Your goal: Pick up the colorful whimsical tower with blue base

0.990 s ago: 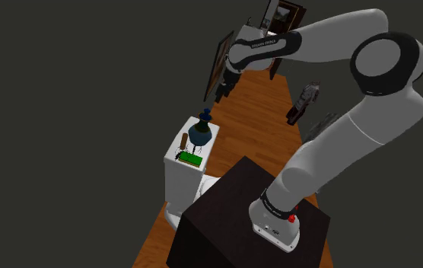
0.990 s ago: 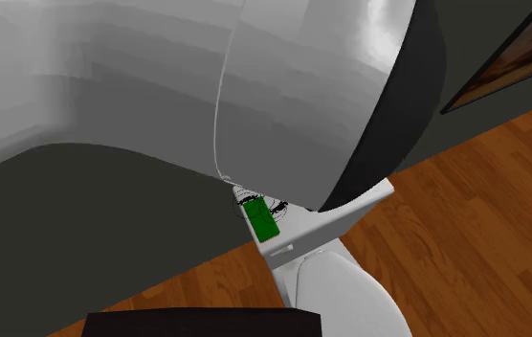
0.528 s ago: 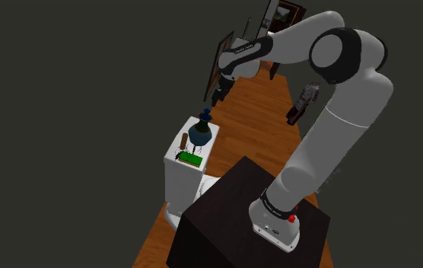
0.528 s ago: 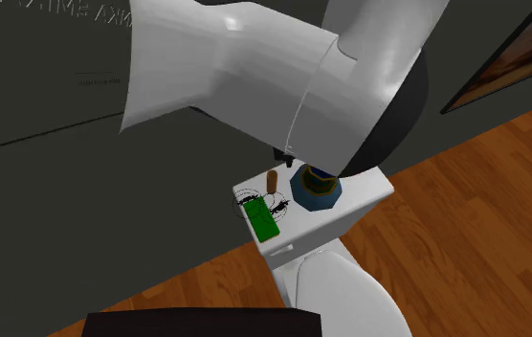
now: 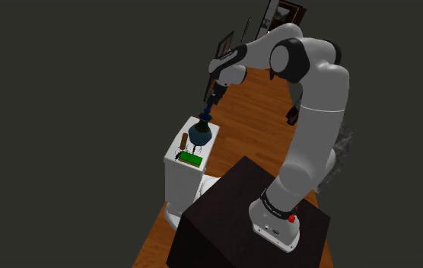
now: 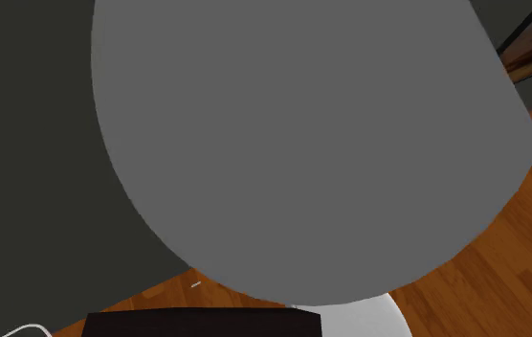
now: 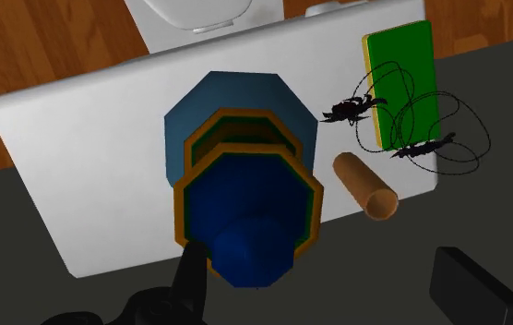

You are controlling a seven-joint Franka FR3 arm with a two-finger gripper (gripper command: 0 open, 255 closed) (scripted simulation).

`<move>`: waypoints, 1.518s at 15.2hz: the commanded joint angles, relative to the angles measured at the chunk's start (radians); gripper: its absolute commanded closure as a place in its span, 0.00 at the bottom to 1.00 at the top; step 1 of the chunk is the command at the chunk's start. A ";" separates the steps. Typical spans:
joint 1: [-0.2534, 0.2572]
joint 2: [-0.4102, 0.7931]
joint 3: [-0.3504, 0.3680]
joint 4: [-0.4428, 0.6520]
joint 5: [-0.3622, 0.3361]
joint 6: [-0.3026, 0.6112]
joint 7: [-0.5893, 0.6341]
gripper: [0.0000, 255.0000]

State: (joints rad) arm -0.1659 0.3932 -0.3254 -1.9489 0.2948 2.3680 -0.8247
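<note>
The gripper (image 7: 324, 263) hangs just above the tower (image 7: 245, 198), its fingers spread wide and holding nothing. The tower stands on a white surface (image 7: 79, 157), closer to one finger (image 7: 193, 277).

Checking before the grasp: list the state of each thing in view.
tower: upright on the white tank, not held.
gripper: open, above the tower.
brown cylinder: standing upright on the tank.
green slab: lying flat.
black wire object: lying partly over the green slab.
</note>
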 commanded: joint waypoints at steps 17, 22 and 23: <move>-0.061 0.188 0.049 0.102 0.082 0.069 -0.076 1.00; -0.059 0.176 0.045 0.100 0.077 0.060 -0.072 1.00; -0.056 0.167 0.041 0.099 0.073 0.051 -0.069 1.00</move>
State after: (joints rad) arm -0.2247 0.5705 -0.2806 -1.8497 0.3717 2.4265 -0.8972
